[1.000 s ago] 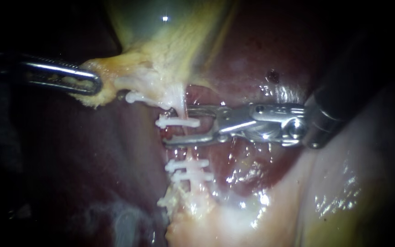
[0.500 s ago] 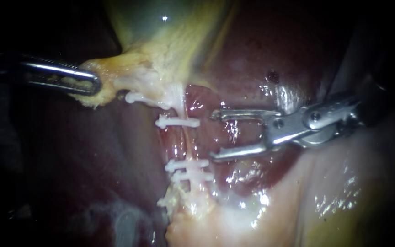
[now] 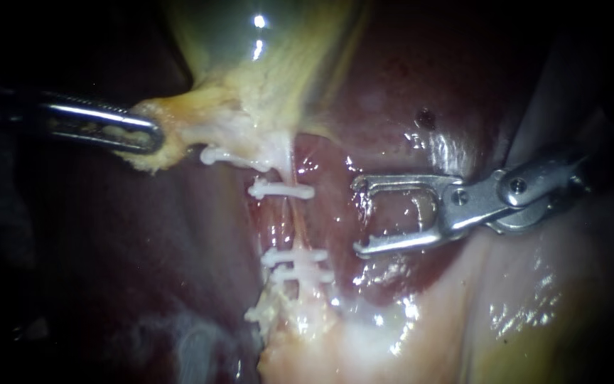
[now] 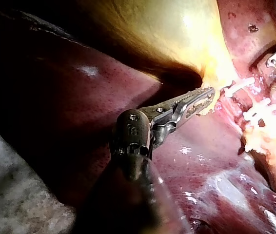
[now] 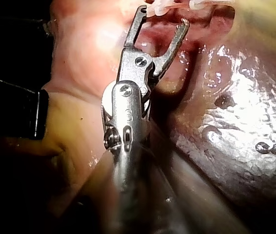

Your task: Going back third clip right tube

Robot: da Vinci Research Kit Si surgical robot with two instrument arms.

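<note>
A thin pale tube (image 3: 291, 217) runs down from the gallbladder (image 3: 264, 50). One white clip (image 3: 281, 190) crosses its upper part and two white clips (image 3: 294, 264) sit close together lower down. My right instrument (image 3: 359, 217) stands to the right of the tube, apart from it, jaws open and empty. The right wrist view shows these jaws (image 5: 163, 17) spread just short of the clips (image 5: 177, 6). My left instrument (image 3: 143, 135) is shut on the yellowish tissue at the gallbladder's neck, also visible in the left wrist view (image 4: 204, 97).
Another white clip (image 3: 225, 155) lies on the tissue just under the gallbladder's neck, and one more clip (image 3: 261, 313) sits lowest. Dark red liver (image 3: 406, 85) surrounds the site. Pale wet tissue (image 3: 506, 306) fills the lower right.
My right instrument has drawn back to the right, away from the tube and the upper clip, its jaws staying open. The left instrument holds the same tissue.
</note>
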